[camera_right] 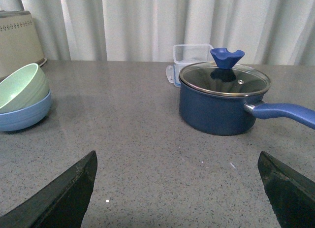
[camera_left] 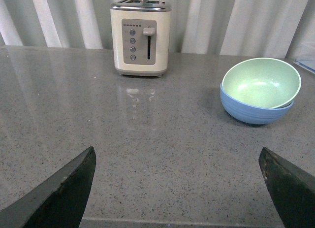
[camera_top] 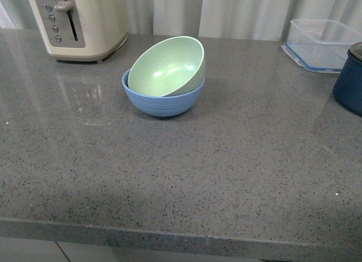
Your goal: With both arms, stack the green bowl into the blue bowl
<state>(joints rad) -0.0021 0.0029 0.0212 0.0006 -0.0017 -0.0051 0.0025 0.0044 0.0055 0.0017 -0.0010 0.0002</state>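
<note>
Near the toaster (camera_top: 79, 21) on the table (camera_top: 181, 177): green bowl (camera_top: 167, 67) tilted inside blue bowl (camera_top: 163, 101), liable to slide out if bumped, left gripper (camera_left: 177, 188) and right gripper (camera_right: 177, 188) both released, apart.

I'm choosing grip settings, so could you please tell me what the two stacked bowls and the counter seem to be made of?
The green bowl looks like matte plastic, possibly a fibre blend: dull sheen, faint specks. The blue bowl under it looks the same, with faint ribbed rings outside. The counter appears to be polished speckled stone or quartz, since it mirrors the toaster.
</note>
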